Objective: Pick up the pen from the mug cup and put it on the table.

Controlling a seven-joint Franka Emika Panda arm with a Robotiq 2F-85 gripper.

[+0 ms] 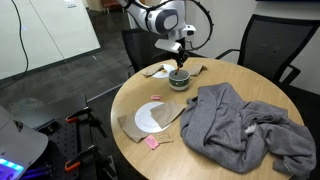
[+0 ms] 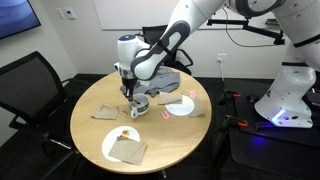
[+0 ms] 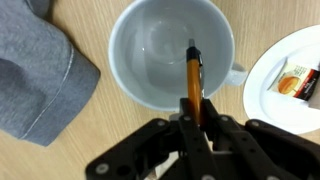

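Observation:
The pen (image 3: 193, 78) is a slim amber stick with a dark clip. My gripper (image 3: 196, 120) is shut on its upper end, and its lower end points into the pale inside of the mug cup (image 3: 140, 45). I cannot tell whether the tip touches the bottom. In both exterior views the gripper (image 1: 180, 63) (image 2: 130, 92) hangs straight above the white cup (image 1: 179, 81) (image 2: 141, 104), close to its rim. The cup stands on the round light wooden table (image 1: 128, 100) (image 2: 95, 120) (image 3: 90, 135). The pen is visible as a thin stick in the exterior views.
A crumpled grey cloth (image 1: 240, 125) (image 3: 30, 60) lies beside the cup. A white plate (image 1: 153, 117) (image 2: 180, 105) (image 3: 290, 75) holds a small item. Another plate with brown paper (image 2: 122, 146) and a pink scrap (image 1: 153, 143) lie on the table. Office chairs (image 1: 270, 45) (image 2: 30, 80) stand around it.

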